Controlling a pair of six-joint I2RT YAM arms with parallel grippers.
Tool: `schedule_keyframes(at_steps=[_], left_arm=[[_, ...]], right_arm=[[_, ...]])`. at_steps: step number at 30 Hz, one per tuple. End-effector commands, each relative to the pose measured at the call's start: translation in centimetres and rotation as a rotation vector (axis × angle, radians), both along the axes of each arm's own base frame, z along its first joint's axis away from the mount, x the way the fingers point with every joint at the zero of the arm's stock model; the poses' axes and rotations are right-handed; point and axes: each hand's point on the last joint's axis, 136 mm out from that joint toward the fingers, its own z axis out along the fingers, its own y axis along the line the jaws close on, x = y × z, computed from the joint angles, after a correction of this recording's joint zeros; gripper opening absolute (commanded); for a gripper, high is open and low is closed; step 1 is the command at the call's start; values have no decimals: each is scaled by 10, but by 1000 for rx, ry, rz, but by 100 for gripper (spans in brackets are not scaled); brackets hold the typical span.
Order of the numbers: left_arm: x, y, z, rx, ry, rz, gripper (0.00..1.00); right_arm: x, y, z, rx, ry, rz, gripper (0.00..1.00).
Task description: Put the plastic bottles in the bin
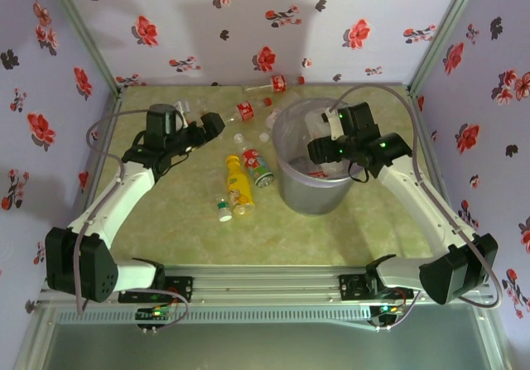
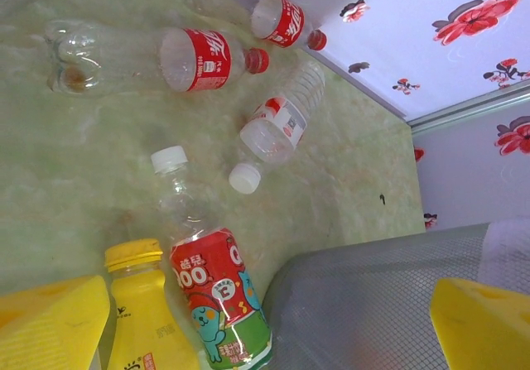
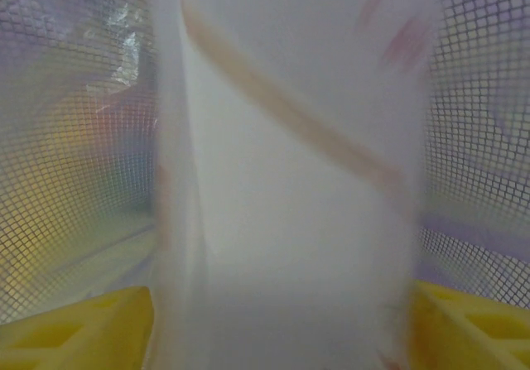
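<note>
My left claw hangs wide open; right claw sits over the bin.
Loose bottles lie on the table left of the bin. A blurred pale bottle sits between the right jaws; gripped or freed, I cannot tell.

The top external camera looks steeply down from the near edge over the whole table and the bin. The left wrist camera sits over the table, facing the floral wall (sharing the yellow bottle and the bin's side with the overhead view). The right wrist camera looks into the bin from above, close against a blurred pale bottle.
</note>
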Motion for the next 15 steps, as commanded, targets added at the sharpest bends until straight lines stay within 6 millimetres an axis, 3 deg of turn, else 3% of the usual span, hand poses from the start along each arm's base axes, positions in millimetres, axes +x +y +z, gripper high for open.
schedule_keyframes(at_steps=[1,7,15], left_arm=[[3,5,-2,21,-26,4,100],[3,7,-3,28,-25,4,100],[16,24,-3,115,-23,2,100]], right_arm=[[6,1,4,13,-7,-4,80],[8,1,17,13,-23,-1,84],[3,-2,55,38,-72,-11,93]])
